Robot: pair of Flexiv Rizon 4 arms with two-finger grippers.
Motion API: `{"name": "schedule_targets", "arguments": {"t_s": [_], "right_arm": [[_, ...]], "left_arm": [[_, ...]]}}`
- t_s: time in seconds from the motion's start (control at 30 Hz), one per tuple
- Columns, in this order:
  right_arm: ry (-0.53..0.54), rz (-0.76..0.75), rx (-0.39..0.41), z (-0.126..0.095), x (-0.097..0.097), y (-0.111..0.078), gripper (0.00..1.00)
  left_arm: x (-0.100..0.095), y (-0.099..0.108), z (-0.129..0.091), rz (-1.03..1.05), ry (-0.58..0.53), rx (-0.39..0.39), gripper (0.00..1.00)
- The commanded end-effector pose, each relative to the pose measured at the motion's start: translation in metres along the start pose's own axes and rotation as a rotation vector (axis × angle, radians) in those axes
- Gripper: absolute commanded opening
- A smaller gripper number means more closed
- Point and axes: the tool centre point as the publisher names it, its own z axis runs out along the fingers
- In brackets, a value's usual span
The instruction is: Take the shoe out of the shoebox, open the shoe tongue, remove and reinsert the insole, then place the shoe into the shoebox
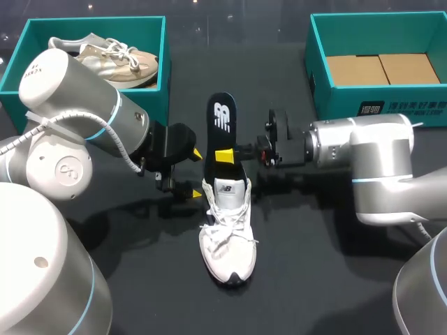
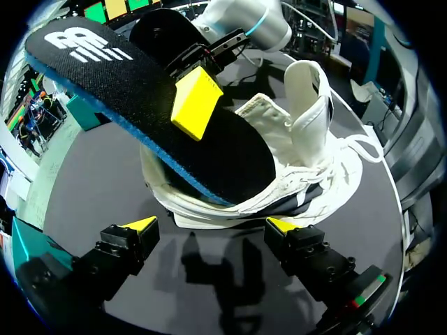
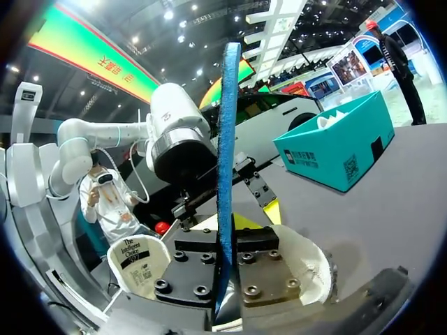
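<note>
A white sneaker (image 1: 228, 227) lies on the black table with its toe toward the front edge. Its black insole (image 1: 222, 129), blue-edged with a white logo, stands tilted up out of the heel opening. My right gripper (image 1: 225, 155) comes in from the right and is shut on the insole's middle. The right wrist view shows the insole (image 3: 227, 153) edge-on, pinched in my right gripper (image 3: 227, 269). My left gripper (image 1: 198, 174) is open just left of the heel, nothing between its fingers. In the left wrist view the left gripper (image 2: 213, 225) faces the heel of the sneaker (image 2: 307, 146), under the insole (image 2: 133, 98).
A teal shoebox (image 1: 165, 66) at the back left holds a beige shoe (image 1: 112, 57). A second teal shoebox (image 1: 318, 77) at the back right has brown cardboard (image 1: 380, 68) in its bottom. Bare black table lies in front of the sneaker.
</note>
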Motion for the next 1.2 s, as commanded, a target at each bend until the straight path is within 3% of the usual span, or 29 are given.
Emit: {"name": "schedule_targets", "arguments": {"t_s": [0.03,0.67,0.87,0.9,0.93,0.97,1.03,1.2], "right_arm": [[0.004,0.008,-0.005,0.000,0.000,-0.007,0.00],[0.010,0.107,-0.016,-0.001,0.022,-0.052,0.00],[0.018,0.114,-0.010,0.001,0.027,-0.055,0.00],[0.019,0.112,-0.011,0.001,0.028,-0.054,0.04],[0.020,0.105,-0.012,0.001,0.028,-0.052,0.27],[0.020,0.098,-0.012,0.001,0.029,-0.050,0.31],[0.022,0.084,-0.009,0.002,0.029,-0.045,0.37],[0.027,0.049,0.007,0.002,0.029,-0.033,0.35]], "left_arm": [[0.001,0.001,0.000,0.001,-0.002,0.001,1.00],[0.001,0.001,0.000,0.001,-0.002,0.001,1.00],[0.001,0.001,0.000,0.001,-0.002,0.001,1.00],[0.001,0.001,0.000,0.001,-0.002,0.001,1.00],[0.001,0.001,0.000,0.001,-0.002,0.001,1.00],[0.001,0.001,0.000,0.001,-0.002,0.001,1.00],[0.001,0.001,0.000,0.001,-0.002,0.001,1.00],[0.001,0.001,0.000,0.001,-0.002,0.001,1.00]]}}
